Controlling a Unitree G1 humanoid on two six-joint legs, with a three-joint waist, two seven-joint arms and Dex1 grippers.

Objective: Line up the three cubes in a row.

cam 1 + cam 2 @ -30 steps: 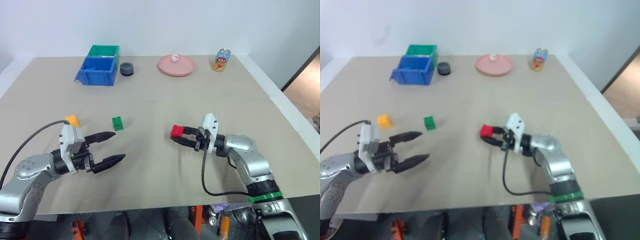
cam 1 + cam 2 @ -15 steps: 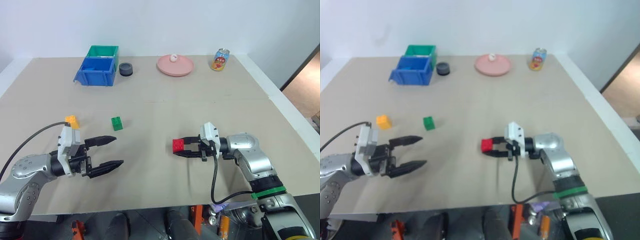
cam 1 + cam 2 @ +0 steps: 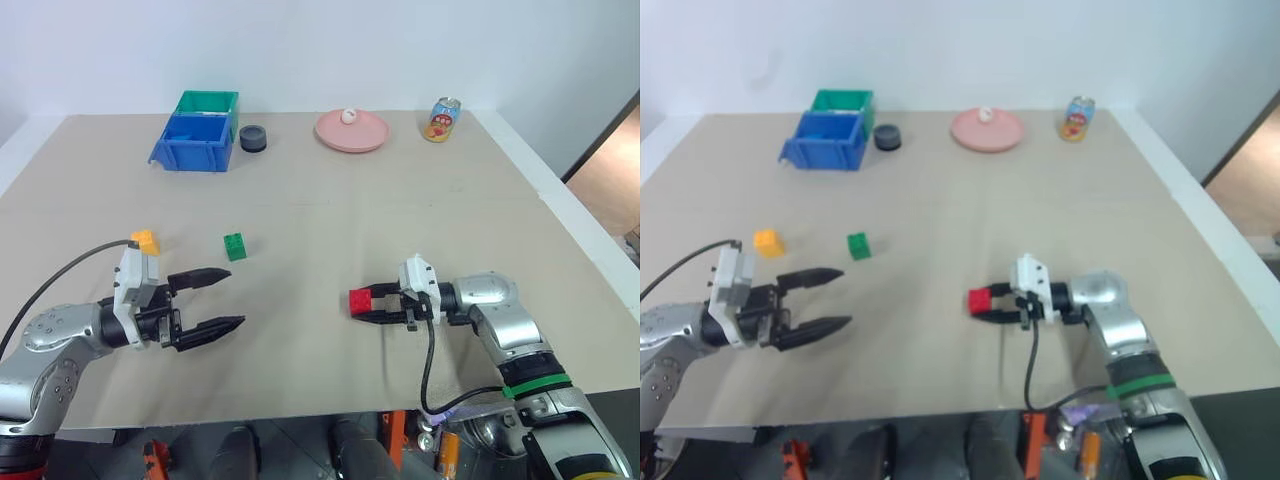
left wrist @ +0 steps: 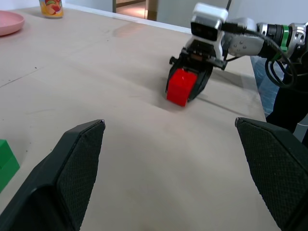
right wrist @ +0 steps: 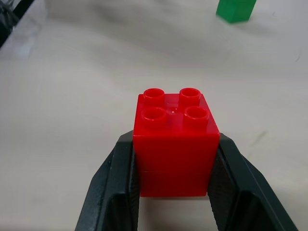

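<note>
Since a second ago the right gripper (image 3: 358, 303) has dropped toward the table and pulled back slightly toward the robot, jaws clamped on the red studded plastic cube (image 3: 361, 300), which sits studs-up at or just above the beige tabletop (image 3: 330, 200); contact can't be confirmed. Left gripper (image 3: 228, 298) hasn't shifted, fingers spread wide, holding nothing. Key relation: the green studded cube (image 3: 234, 246) and the yellow-orange studded cube (image 3: 145, 241) lie on the robot's left, side by side across the table, well apart from red. Red's slot is likely right of green, about where it is now, nearer the robot than the other two.
</note>
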